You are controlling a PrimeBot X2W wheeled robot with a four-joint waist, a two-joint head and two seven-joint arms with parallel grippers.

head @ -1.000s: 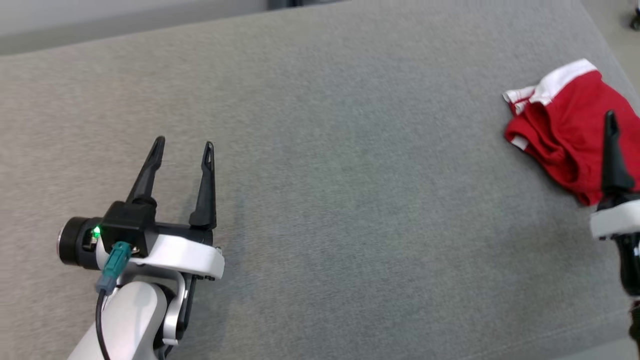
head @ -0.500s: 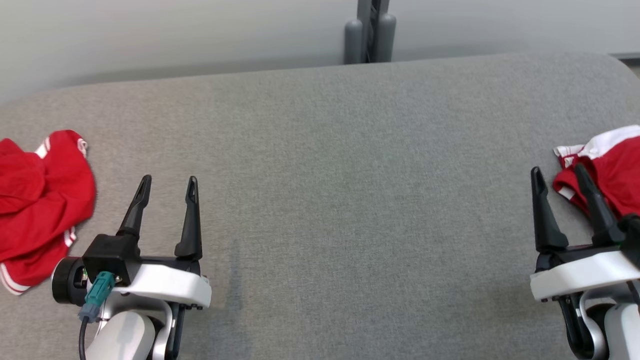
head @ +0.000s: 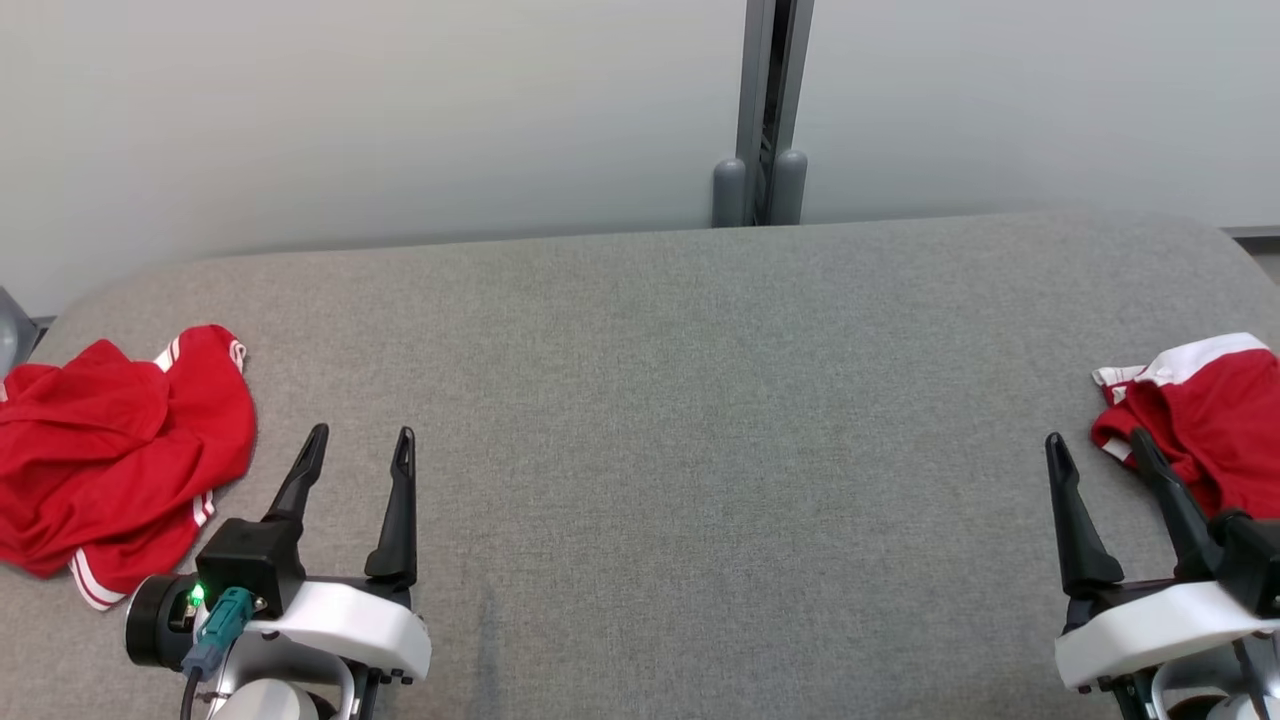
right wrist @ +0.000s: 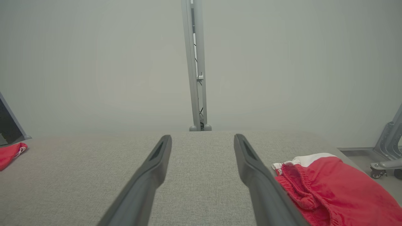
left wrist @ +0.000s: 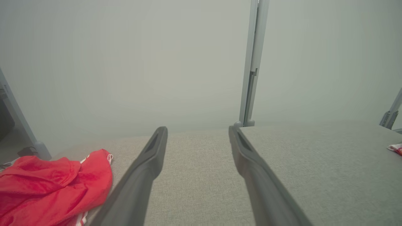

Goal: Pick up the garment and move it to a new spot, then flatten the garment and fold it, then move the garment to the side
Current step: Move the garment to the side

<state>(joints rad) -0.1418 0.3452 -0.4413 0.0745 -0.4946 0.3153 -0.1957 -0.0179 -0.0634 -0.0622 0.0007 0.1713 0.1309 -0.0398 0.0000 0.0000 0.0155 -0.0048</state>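
Two crumpled red garments with white trim lie on the grey cloth-covered table. One garment is at the far left, a little left of my left gripper; it also shows in the left wrist view. The other garment lies at the far right edge, just right of my right gripper, and shows beside that gripper's finger in the right wrist view. Both grippers hover well above the table, open, with nothing between their fingers.
A pale wall stands behind the table, with a grey vertical post at its middle. A grey frame on wheels stands off the table's right end. The broad middle of the table lies between the two grippers.
The head camera has turned and tilted up, bringing the wall, both grippers and both garments into the picture. Both grippers have stayed open and neither garment looks moved.
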